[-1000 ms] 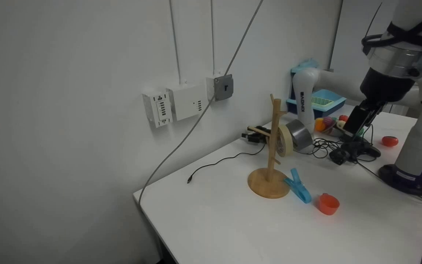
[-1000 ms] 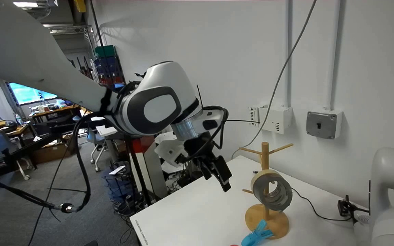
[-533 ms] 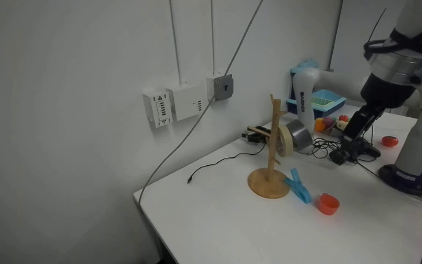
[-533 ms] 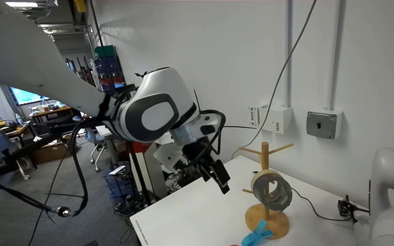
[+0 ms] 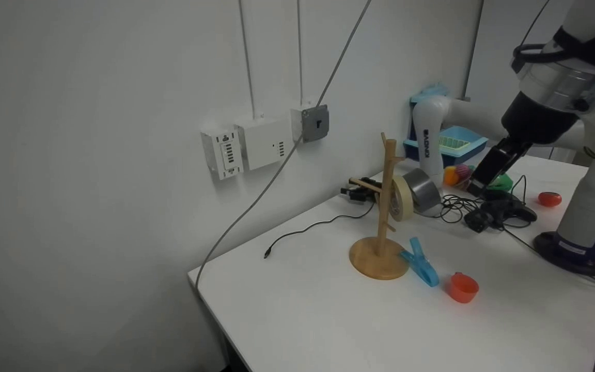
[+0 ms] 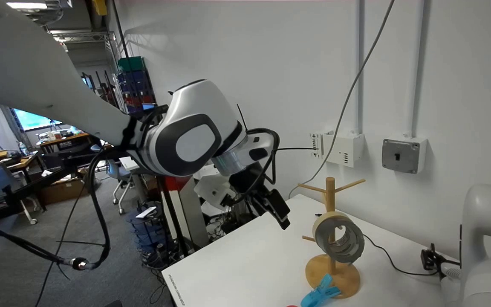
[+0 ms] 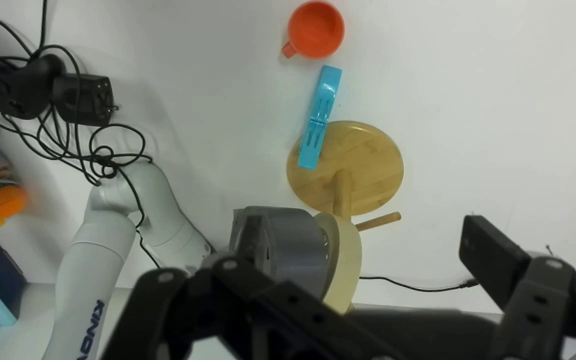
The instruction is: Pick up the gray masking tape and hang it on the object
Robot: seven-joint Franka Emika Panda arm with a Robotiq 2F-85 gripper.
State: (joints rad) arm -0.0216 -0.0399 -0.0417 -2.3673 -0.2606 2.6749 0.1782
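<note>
Wrist view, left to right: gray tape (image 7: 300, 242), then cream roll (image 7: 349, 260) beside it, both seemingly hung on the wooden stand (image 7: 365, 162), seating hidden; tool (image 7: 365, 240), jaws spread wide, gripping nothing. Recommended withdrawal: straight back, clear of both rolls, before any turn.

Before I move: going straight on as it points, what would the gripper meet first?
Likely the wooden stand's base, maybe the blue clip at its edge; the gray tape could come sooner, as depth is unclear.
</note>
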